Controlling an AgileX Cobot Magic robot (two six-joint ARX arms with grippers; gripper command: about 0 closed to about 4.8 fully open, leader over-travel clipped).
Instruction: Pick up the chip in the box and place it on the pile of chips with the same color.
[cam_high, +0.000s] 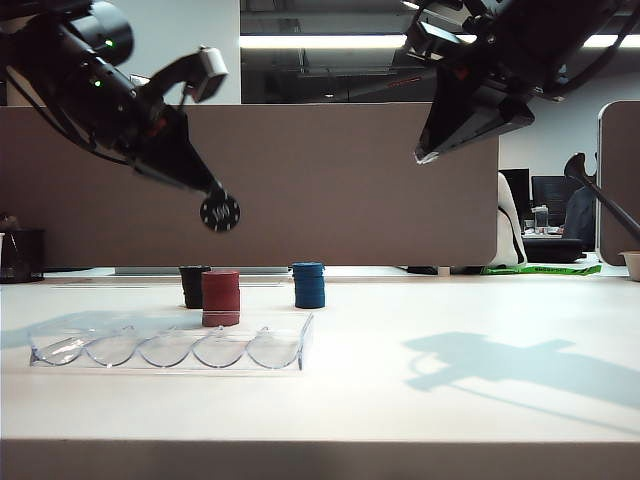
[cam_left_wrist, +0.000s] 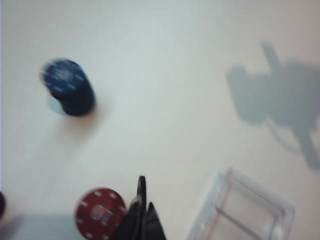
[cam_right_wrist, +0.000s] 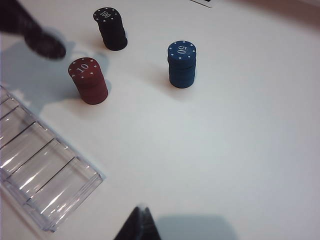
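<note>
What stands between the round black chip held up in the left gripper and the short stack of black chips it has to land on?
Nothing visible. The left gripper holds the round black chip in open air above the short black stack. The red stack stands beside and in front of it, not over its top.

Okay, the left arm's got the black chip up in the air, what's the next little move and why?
Probably carry it back and down over the black stack. The left gripper is shut on the chip high above the table, roughly over the red stack; the black stack stands just behind that. The tray looks empty, and the right gripper hangs clear.
</note>
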